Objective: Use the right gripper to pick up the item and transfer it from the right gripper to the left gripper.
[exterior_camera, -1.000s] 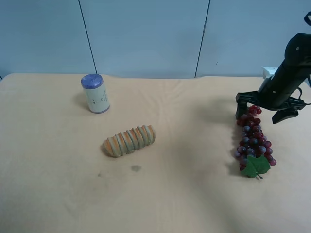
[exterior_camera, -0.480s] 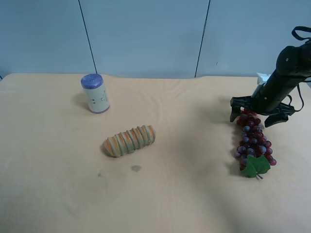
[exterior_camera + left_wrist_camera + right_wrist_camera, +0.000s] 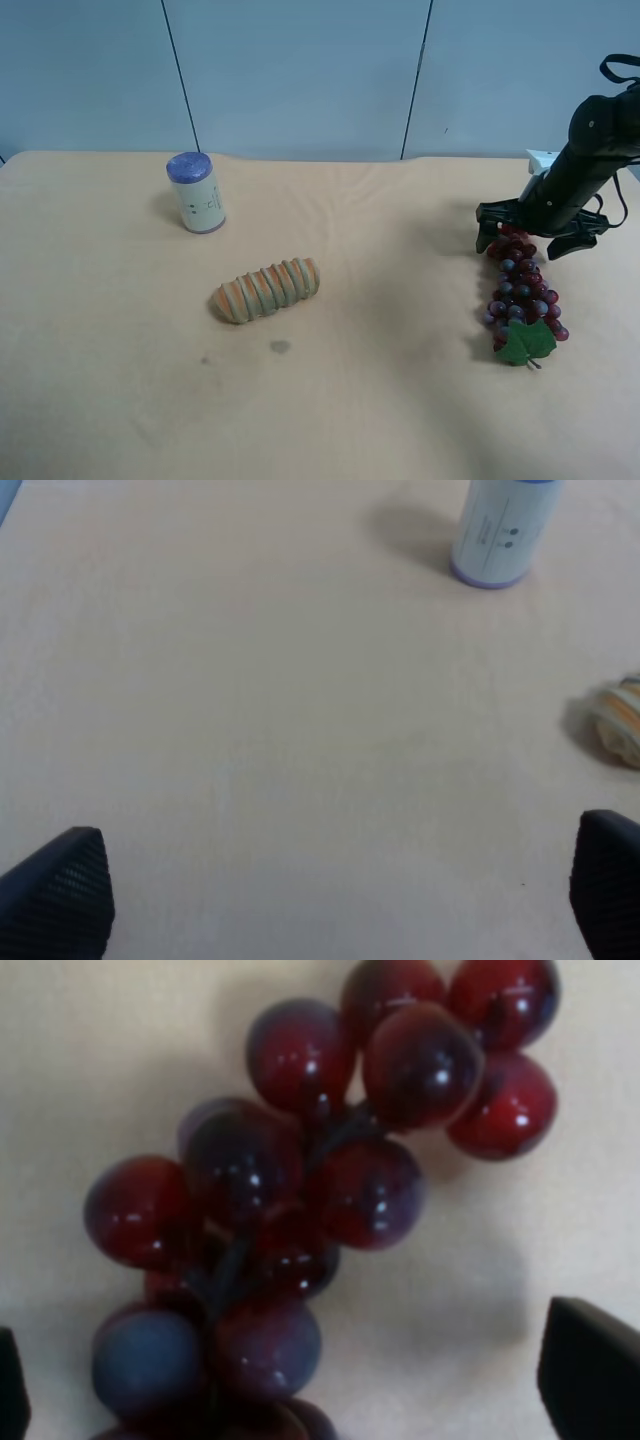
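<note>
Scanning from the left, we see the white can (image 3: 196, 192) upright on the table (image 3: 380, 410), then the ribbed loaf (image 3: 266, 290). Far right lie the grapes (image 3: 522, 290), leaf end nearest the camera. Our right gripper (image 3: 522, 240) straddles their far end, fingers spread, gripping nothing. Our left gripper (image 3: 335, 900) hangs spread too.
</note>
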### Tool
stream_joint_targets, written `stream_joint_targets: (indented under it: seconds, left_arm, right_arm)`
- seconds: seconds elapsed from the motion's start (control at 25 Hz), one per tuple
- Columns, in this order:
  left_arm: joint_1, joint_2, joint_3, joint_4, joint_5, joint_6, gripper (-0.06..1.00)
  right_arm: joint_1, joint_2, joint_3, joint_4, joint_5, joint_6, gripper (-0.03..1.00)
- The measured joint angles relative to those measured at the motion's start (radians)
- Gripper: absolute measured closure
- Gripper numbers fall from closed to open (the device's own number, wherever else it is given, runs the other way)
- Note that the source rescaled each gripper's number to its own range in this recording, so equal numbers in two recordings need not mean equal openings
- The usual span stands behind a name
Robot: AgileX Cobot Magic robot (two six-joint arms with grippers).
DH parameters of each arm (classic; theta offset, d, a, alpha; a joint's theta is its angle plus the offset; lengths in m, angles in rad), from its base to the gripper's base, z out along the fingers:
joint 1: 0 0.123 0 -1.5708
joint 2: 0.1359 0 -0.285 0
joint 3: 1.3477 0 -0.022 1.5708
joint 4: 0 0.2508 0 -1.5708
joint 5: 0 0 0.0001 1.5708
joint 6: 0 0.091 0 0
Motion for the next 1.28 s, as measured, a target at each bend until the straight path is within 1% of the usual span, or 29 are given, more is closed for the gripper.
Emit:
stream_joint_targets:
  seconds: [0.12, 0.2, 0.32, 0.72, 1.0, 1.12, 1.2, 1.28]
  left_arm:
    - [0.0, 0.0, 0.0, 0.0, 0.0, 0.0, -0.06]
    - [0.0, 0.0, 0.0, 0.0, 0.0, 0.0, -0.06]
    - [0.0, 0.0, 0.0, 0.0, 0.0, 0.0, -0.06]
    - [0.0, 0.0, 0.0, 0.0, 0.0, 0.0, -0.06]
    - [0.0, 0.0, 0.0, 0.0, 0.0, 0.0, -0.06]
    - [0.0, 0.0, 0.0, 0.0, 0.0, 0.0, -0.06]
    - [0.0, 0.0, 0.0, 0.0, 0.0, 0.0, -0.06]
    - [0.0, 0.0, 0.0, 0.0, 0.0, 0.0, -0.06]
  right_arm:
    - [0.0, 0.0, 0.0, 0.0, -0.005, -0.005, -0.01]
    - [0.0, 0.0, 0.0, 0.0, -0.017, -0.005, 0.06]
    - [0.0, 0.0, 0.0, 0.0, -0.021, -0.005, 0.11]
    - [0.0, 0.0, 0.0, 0.001, -0.022, 0.013, 0.13]
    - [0.0, 0.016, -0.001, 0.001, -0.023, 0.017, 0.19]
    - [0.0, 0.026, -0.001, 0.014, -0.023, 0.02, 0.27]
    - [0.0, 0.026, -0.001, 0.016, -0.023, 0.02, 0.38]
    - [0.0, 0.026, -0.001, 0.018, -0.023, 0.02, 0.47]
